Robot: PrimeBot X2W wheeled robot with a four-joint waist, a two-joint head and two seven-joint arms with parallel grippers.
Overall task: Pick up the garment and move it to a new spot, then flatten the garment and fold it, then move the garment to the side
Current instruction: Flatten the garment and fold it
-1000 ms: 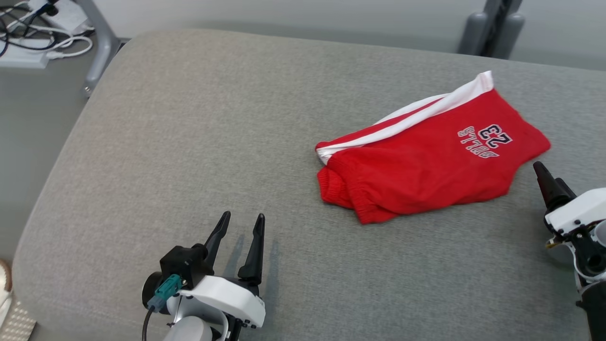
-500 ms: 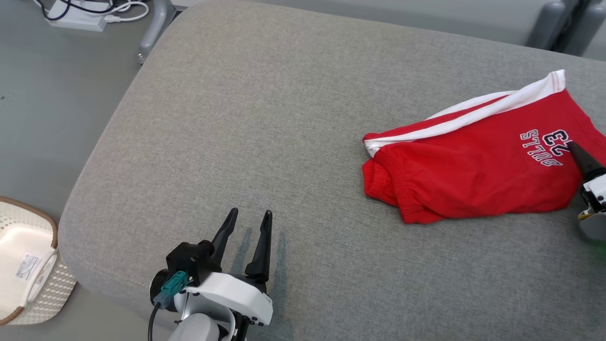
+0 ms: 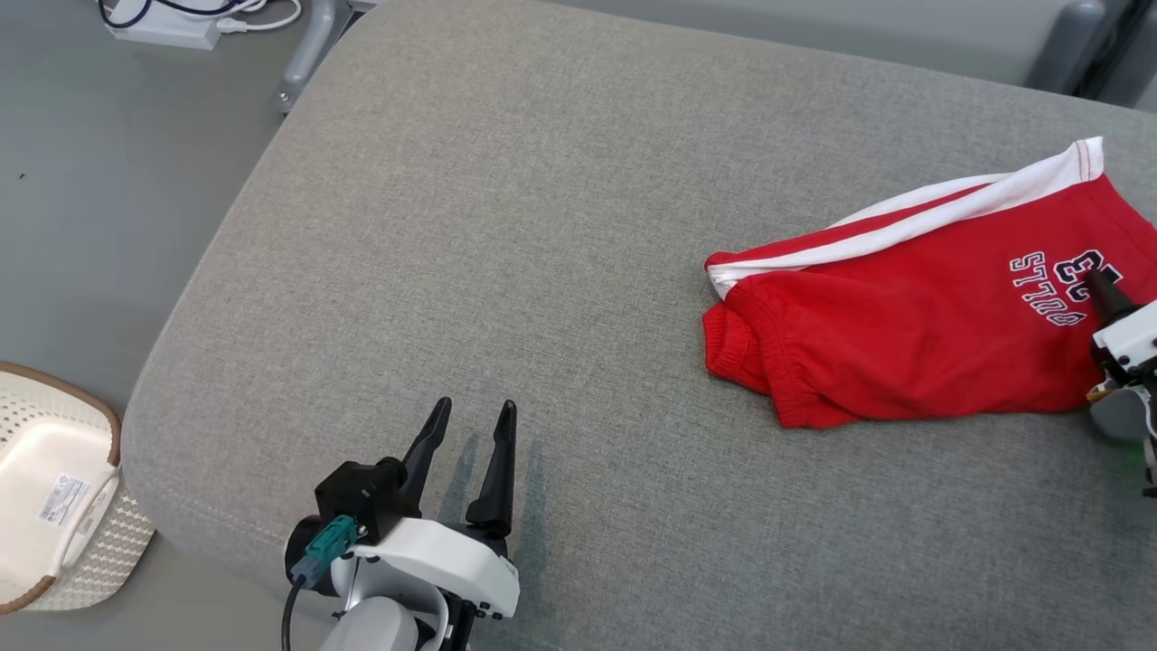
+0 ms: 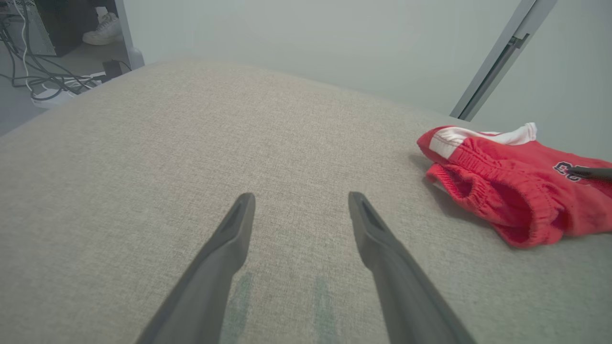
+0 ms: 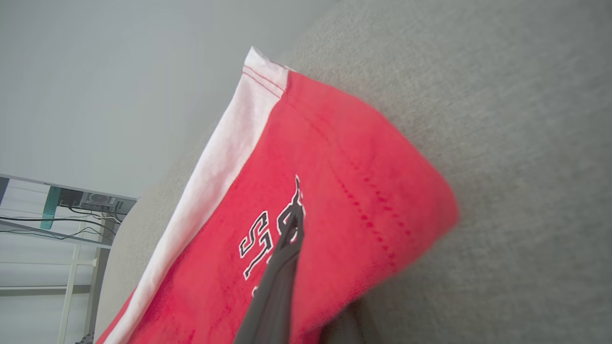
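Note:
The garment (image 3: pixel 904 334) is a pair of red shorts with a white side stripe and dark lettering, lying crumpled on the right part of the grey cushion (image 3: pixel 542 226). My right gripper (image 3: pixel 1095 280) sits at its right end, by the lettering. In the right wrist view one finger (image 5: pixel 282 267) lies on top of the red cloth (image 5: pixel 344 191) and the other is tucked beneath it, so the gripper is shut on the fabric. My left gripper (image 3: pixel 475 404) rests open near the front edge, well left of the shorts (image 4: pixel 516 191), with nothing between its fingers (image 4: pixel 224 253).
The cushion's rounded left edge drops to the floor, where a white woven basket (image 3: pixel 54 506) stands at the lower left. A power strip with cables (image 3: pixel 163 23) and a metal leg (image 3: pixel 307 54) lie beyond the far left corner.
My right gripper moved from beside the shorts onto their right end and closed on the cloth. The head camera shifted, so the scene slid right. My left gripper moved a little left, away from the shorts.

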